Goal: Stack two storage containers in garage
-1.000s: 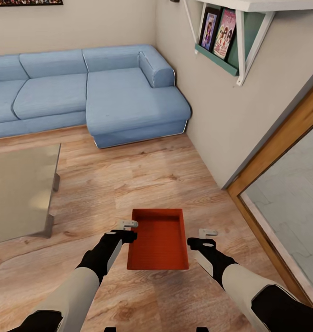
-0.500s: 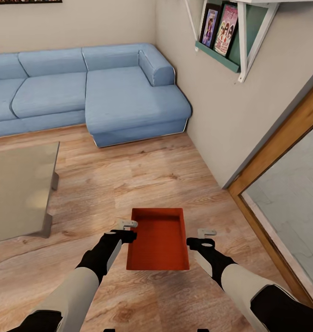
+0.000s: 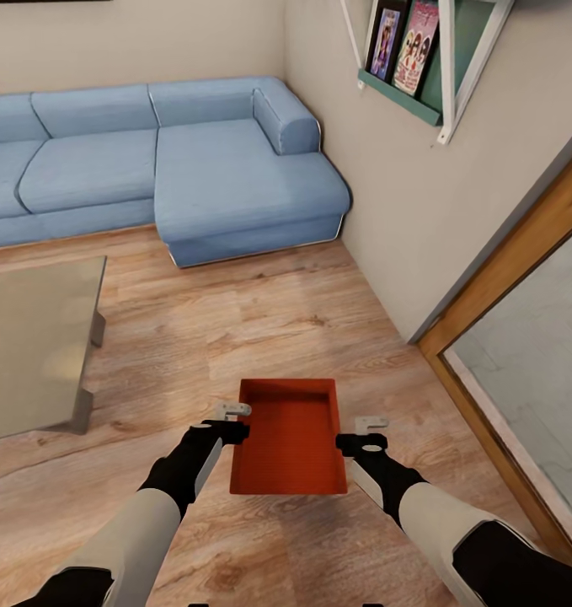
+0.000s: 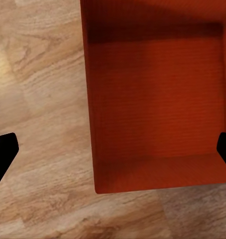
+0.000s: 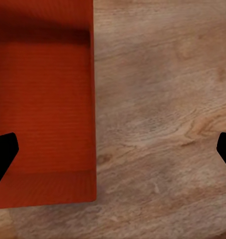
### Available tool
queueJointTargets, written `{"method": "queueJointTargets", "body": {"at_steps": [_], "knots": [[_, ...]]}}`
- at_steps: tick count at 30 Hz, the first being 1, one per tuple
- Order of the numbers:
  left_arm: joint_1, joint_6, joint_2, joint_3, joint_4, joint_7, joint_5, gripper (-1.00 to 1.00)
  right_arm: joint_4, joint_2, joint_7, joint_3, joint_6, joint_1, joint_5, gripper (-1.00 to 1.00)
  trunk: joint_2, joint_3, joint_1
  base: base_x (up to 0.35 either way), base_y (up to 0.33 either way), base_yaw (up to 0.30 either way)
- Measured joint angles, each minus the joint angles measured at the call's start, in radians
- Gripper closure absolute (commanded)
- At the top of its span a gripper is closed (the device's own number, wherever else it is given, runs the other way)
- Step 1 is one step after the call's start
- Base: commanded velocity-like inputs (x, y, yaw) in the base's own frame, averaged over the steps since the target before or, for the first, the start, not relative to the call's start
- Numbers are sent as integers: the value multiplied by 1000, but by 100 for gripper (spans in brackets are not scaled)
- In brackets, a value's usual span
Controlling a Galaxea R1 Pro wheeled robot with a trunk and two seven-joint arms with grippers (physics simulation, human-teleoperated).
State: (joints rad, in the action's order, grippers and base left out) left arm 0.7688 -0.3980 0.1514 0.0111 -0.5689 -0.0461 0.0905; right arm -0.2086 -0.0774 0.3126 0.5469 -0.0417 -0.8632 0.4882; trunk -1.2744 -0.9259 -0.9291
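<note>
A glass-topped table [image 3: 33, 337] is seen at the far left of the head view, standing on the plank floor [image 3: 277, 320]. Behind it, a blue sofa [image 3: 193, 160] is set against the beige wall [image 3: 403, 202], its chaise end reaching toward the corner.

The left gripper [image 3: 232, 420] is held at the left wall of the container [image 3: 287, 434]. In the left wrist view its fingers [image 4: 3, 154] are spread wide apart, with one tip over the planks and the other over the box interior, so the left wall is straddled; no contact is seen.

One orange-red container [image 4: 157, 104] rests on the planks in the living room, between the two arms, open side up and empty.

The right gripper [image 3: 363, 432] is held just beside the container's right wall. In the right wrist view its fingers [image 5: 4, 152] are likewise wide apart, one tip over the container [image 5: 43, 99] and the other over the floor [image 5: 162, 119].

On the right wall a white-framed shelf [image 3: 420, 59] carries two upright pictures. At the far right a wood-framed doorway [image 3: 505, 278] opens onto a pale grey surface.
</note>
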Motion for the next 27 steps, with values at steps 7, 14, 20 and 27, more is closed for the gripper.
{"method": "queueJointTargets", "body": {"at_steps": [7,14,20,27], "knots": [[0,-1,-3,38,-1,-1,0,-100,1,2,0,-1,0,0,3,-100,-49,-22,-27,0,0,0],[0,-2,-3,91,0,0,4,-100,2,3,0,-2,0,0,5,-100,-98,-44,-54,0,0,0],[0,-2,-2,86,0,-1,7,-100,2,5,1,-2,1,0,7,-100,-140,-63,-77,0,0,0],[0,-2,-2,85,0,-1,8,-100,2,6,2,-3,1,0,8,-100,-189,-85,-104,0,0,0]]}}
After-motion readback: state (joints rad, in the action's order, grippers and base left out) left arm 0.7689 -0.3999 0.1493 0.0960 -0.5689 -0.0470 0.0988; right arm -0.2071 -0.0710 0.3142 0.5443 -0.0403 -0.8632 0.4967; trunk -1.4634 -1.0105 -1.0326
